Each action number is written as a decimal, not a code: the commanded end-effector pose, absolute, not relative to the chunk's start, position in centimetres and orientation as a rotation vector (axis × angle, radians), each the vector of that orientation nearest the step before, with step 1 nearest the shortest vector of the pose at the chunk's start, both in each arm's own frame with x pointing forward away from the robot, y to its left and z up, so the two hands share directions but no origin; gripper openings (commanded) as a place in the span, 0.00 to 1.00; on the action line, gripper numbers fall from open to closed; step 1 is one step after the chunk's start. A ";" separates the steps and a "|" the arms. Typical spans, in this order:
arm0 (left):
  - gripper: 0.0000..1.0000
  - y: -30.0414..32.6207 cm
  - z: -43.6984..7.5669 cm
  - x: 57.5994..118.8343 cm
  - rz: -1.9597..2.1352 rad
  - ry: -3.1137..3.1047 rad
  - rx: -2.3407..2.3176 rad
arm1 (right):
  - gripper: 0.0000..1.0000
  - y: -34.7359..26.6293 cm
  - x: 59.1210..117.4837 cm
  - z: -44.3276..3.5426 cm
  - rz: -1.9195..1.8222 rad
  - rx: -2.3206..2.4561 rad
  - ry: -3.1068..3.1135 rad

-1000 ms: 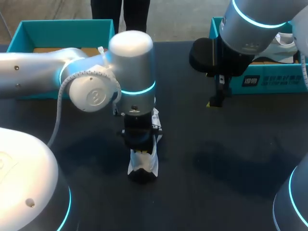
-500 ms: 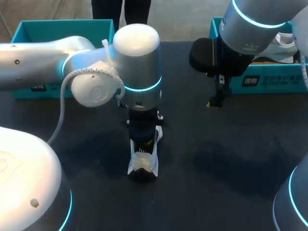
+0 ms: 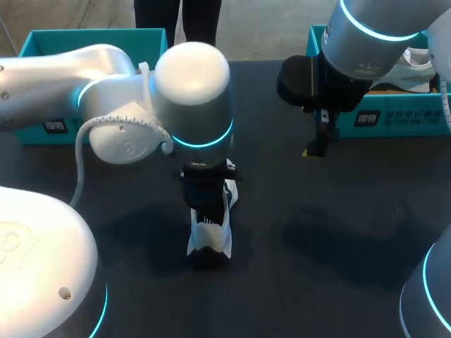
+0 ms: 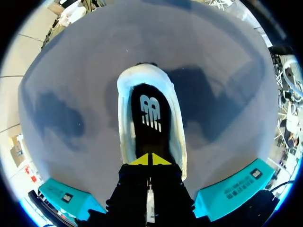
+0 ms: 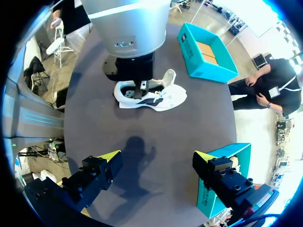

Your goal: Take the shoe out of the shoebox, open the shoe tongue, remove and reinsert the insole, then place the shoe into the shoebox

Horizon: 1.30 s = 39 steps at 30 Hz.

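White shoe (image 3: 208, 238) on table (image 3: 317, 225): L gripper (image 4: 150, 160) tips pressed together at insole (image 4: 150, 118) heel; R gripper (image 5: 157, 158) wide apart, empty.

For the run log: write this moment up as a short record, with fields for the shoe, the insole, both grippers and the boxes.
shoe: white shoe standing on its sole on the dark table, outside both boxes
insole: black insole lying inside the shoe
left gripper: left gripper over the shoe's opening, yellow tips together; a pinch on anything cannot be told
right gripper: right gripper open, empty, apart from the shoe
boxes: left shoebox and right shoebox, both teal, at the table's far side
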<state>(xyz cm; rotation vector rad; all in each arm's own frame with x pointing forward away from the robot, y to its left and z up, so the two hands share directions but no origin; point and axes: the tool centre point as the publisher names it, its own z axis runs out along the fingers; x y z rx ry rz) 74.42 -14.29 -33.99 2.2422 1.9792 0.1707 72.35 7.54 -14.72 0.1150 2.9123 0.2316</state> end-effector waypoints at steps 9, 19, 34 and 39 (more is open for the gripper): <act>1.00 -14.2 -34.7 75.1 0.165 2.050 2.199 | 1.00 7.6 72.5 -14.8 0.230 0.116 2.914; 1.00 -13.6 -34.4 75.5 0.179 2.120 2.175 | 1.00 7.6 72.5 -14.8 0.230 0.116 2.914; 1.00 -13.4 -32.9 75.4 0.140 2.144 2.213 | 1.00 7.6 72.5 -14.8 0.230 0.116 2.914; 1.00 -13.0 -32.0 76.2 0.130 2.157 2.220 | 1.00 7.6 72.5 -14.8 0.230 0.116 2.914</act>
